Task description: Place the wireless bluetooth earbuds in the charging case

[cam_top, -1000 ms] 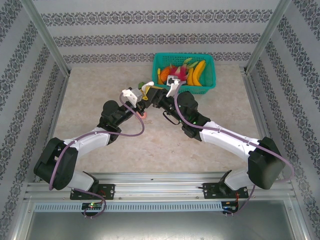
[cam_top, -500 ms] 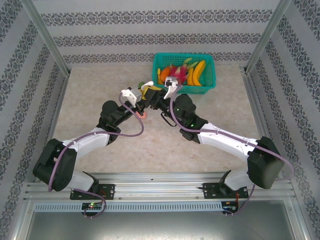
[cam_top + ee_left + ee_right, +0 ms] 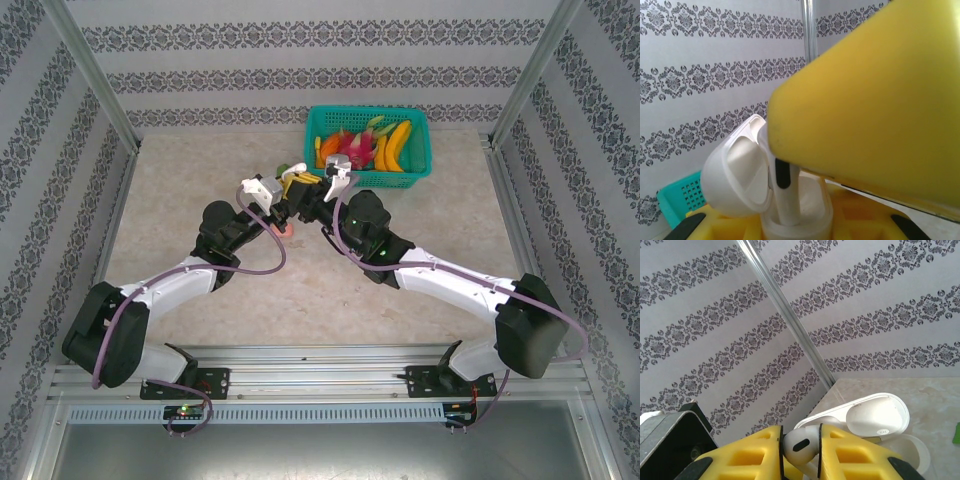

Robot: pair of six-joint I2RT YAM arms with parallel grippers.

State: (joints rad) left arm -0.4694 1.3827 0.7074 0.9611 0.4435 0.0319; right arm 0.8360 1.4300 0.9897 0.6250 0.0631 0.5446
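Now: right fingers [image 3: 755, 455] pinched white earbud [image 3: 799, 445], low centre; left fingers [image 3: 725, 227] clamped charging case [image 3: 735, 175], lid open. Bud looked light, slick, rigid; best gripped across bulb.

The right gripper [image 3: 801, 439] is pinching a small white plastic earbud [image 3: 799, 447] between its yellow foam-padded jaws at 6 o'clock, and the bud's dark oval spot is facing the camera. Just beyond it, toward 3 o'clock, a white rounded plastic charging case [image 3: 875, 416] is sitting open with its lid tilted up. A beige marbled counter [image 3: 935, 390] is showing behind the case. A shiny metal post [image 3: 785, 315] is slanting from 12 o'clock down to the counter's corner, against grey-patterned striped wallpaper [image 3: 700, 315].
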